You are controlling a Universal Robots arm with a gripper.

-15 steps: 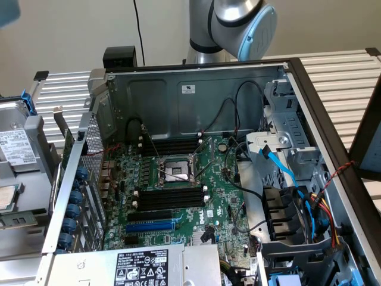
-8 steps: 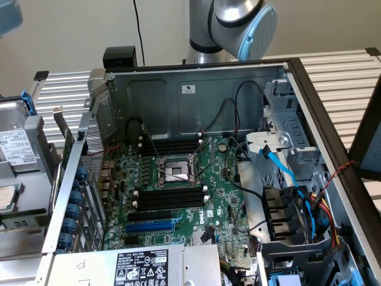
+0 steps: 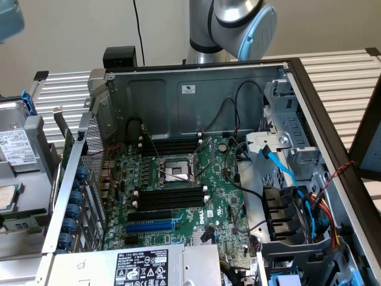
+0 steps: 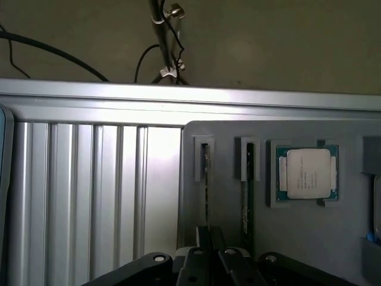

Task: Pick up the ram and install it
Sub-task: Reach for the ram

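Observation:
The ram (image 4: 206, 185) stands on edge in a slot of a grey holder tray (image 4: 226, 238), a thin dark stick seen from above. A second stick (image 4: 249, 190) stands in the slot beside it. My gripper (image 4: 209, 235) is right over the first stick, its dark fingers (image 4: 201, 250) drawn together on the stick's near end. In the exterior view the arm (image 3: 229, 24) rises behind the open computer case, whose motherboard (image 3: 178, 179) has long black memory slots (image 3: 169, 196) with white end clips.
A processor chip (image 4: 305, 173) lies in a recess of the tray beside the sticks. A ribbed aluminium table (image 4: 89, 190) borders the tray. In the case are the CPU socket (image 3: 177, 171), a blue slot (image 3: 152, 226), loose cables (image 3: 297, 196) and a power supply (image 3: 143, 268).

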